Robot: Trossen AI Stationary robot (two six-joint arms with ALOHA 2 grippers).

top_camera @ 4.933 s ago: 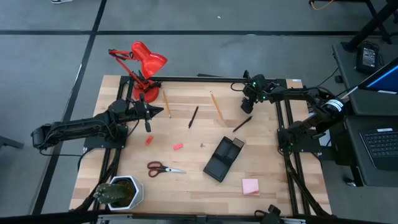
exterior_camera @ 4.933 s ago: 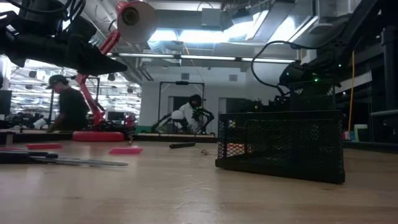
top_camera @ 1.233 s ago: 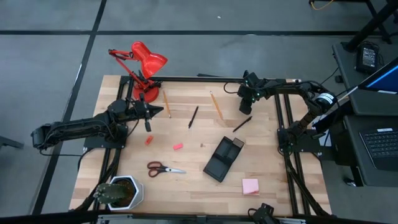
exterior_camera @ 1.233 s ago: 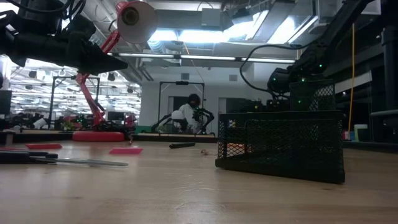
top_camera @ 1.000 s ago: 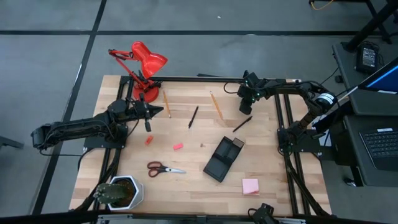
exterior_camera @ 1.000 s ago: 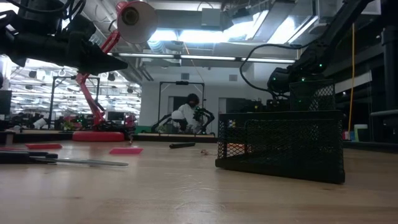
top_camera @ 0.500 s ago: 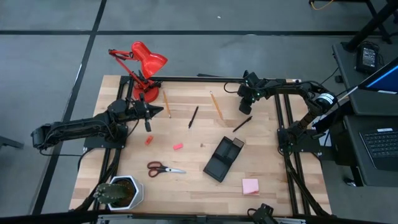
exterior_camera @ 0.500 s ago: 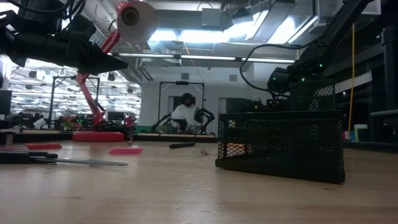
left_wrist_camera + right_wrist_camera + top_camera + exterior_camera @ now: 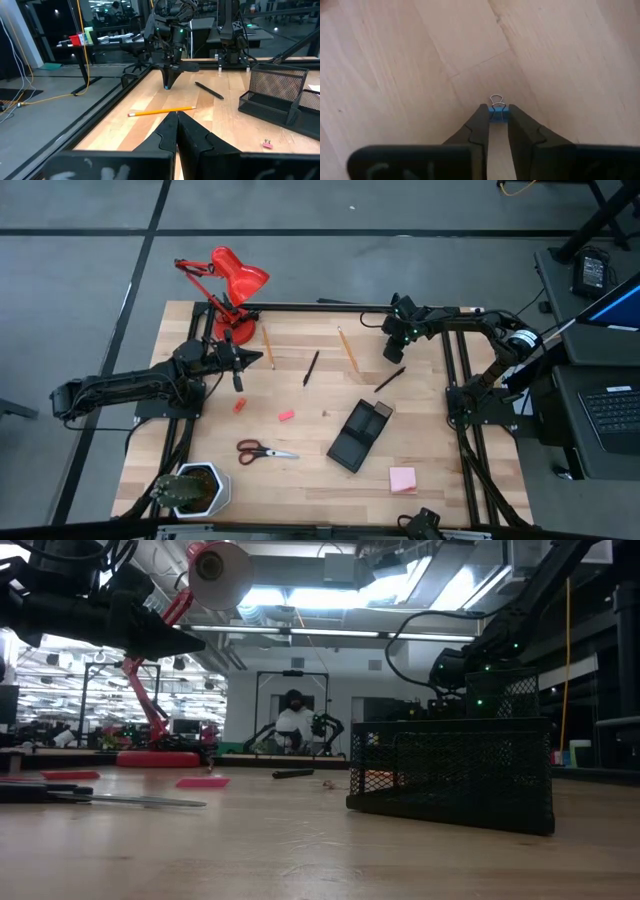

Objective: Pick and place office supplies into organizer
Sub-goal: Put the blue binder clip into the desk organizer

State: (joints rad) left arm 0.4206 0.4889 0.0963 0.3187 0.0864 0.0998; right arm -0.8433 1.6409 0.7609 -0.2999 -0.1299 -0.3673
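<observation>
Almost nothing has shifted over the last second: the left arm sits as it did, and only the right gripper, turning slightly and closing, and the person in the room behind, seen in the low view, have moved a little.

From the near edge of the tabletop (image 9: 300, 480) to the far edge: one potted plant (image 9: 196, 488) stands at the near left corner and one pink sticky-note pad (image 9: 402, 479) lies toward the near right corner. One pair of red-handled scissors (image 9: 262, 450) lies beyond the plant, and the organizer (image 9: 359, 434) sits right of them, between scissors and pad, set at a slant. Two red eraser pieces come next, one (image 9: 286, 416) mid-table and one (image 9: 239, 406) further left. Past those lie two black pens, one (image 9: 311, 367) near the middle and one (image 9: 390, 379) to its right, and two pencils, one (image 9: 268, 346) on the left and one (image 9: 347, 348) between the pens. One red desk lamp (image 9: 228, 280) stands at the far left corner.

The left gripper (image 9: 266, 359) reaches in level from the left edge, its fingers (image 9: 169, 131) pressed together on nothing. The right gripper (image 9: 392, 352) hangs tip-down near the far right corner, just beyond the right-hand pen, clamped on a small blue binder clip (image 9: 497, 112) (visible only from the two wrists).
</observation>
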